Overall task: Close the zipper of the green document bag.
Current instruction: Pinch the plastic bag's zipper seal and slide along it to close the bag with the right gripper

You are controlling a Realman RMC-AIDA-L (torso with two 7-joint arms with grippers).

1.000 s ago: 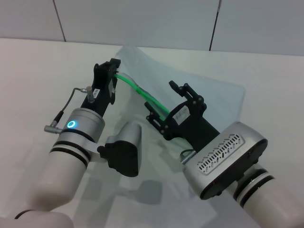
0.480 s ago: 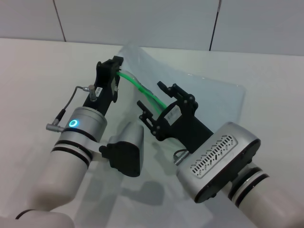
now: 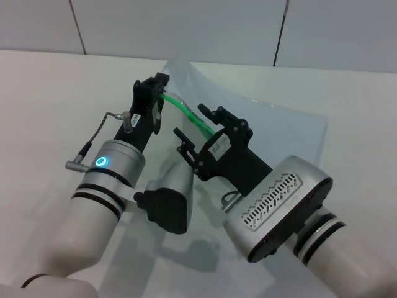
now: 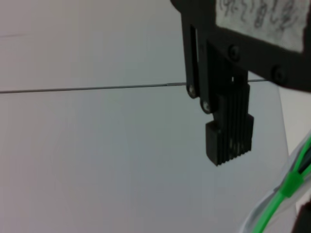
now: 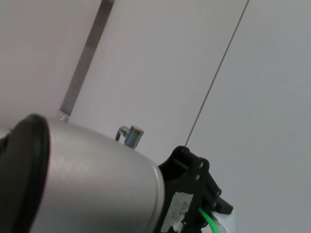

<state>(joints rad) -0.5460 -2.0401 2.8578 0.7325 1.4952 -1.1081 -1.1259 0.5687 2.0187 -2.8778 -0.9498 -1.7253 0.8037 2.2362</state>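
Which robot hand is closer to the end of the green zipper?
The left one. The left gripper is clamped right on the end of the zipper, holding it off the table. The right gripper sits open farther along the strip, around its middle.

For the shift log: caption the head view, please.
Left gripper pinches the zipper end of the green document bag; right gripper open around the zipper.
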